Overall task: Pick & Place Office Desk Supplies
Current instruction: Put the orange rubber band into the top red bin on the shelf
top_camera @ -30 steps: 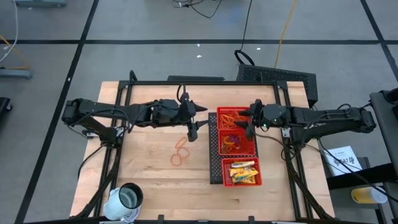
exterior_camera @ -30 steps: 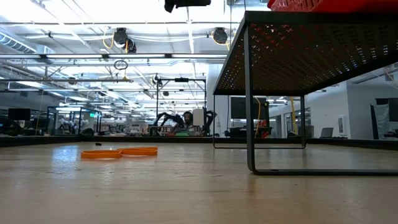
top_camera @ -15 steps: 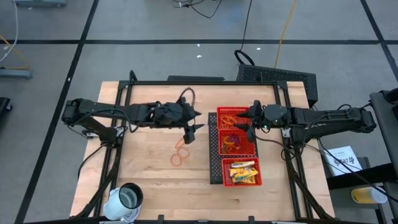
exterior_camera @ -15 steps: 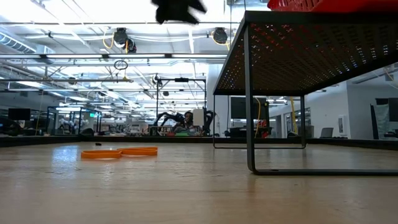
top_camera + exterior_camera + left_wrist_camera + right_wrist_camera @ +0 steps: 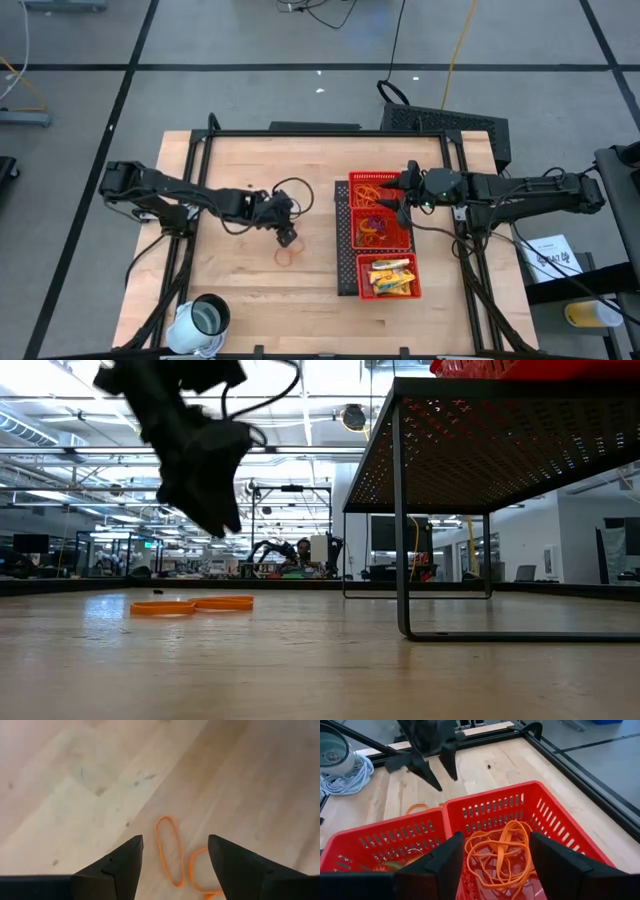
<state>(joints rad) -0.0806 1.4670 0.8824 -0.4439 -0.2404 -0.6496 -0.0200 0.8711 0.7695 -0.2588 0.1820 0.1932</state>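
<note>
The left gripper [image 5: 288, 237] has moved since half a second ago: it was up near the tray's corner, and now it has pulled back toward the surface's [image 5: 240, 280] middle and come down over the loose rubber bands [image 5: 288, 254]. In the low view it hangs above the bands [image 5: 192, 604], not touching them. Its jaws are apart, with one band [image 5: 168, 851] lying between the fingers [image 5: 117, 867] in the wrist view and a second band [image 5: 202, 875] touching it on one side.

The bands on the surface lie where they were, on the open wood to the left of the red tray [image 5: 343, 240]. The right gripper [image 5: 402, 193] has stayed over the tray's far compartment, its jaws apart, above a heap of orange bands [image 5: 502, 852] inside. The middle compartment holds more bands and, I think, some small coloured pieces [image 5: 372, 226], though they are too small to be sure. The near compartment holds yellow packets [image 5: 390, 276]. A white cup [image 5: 203, 322] stands at the surface's near left corner.
</note>
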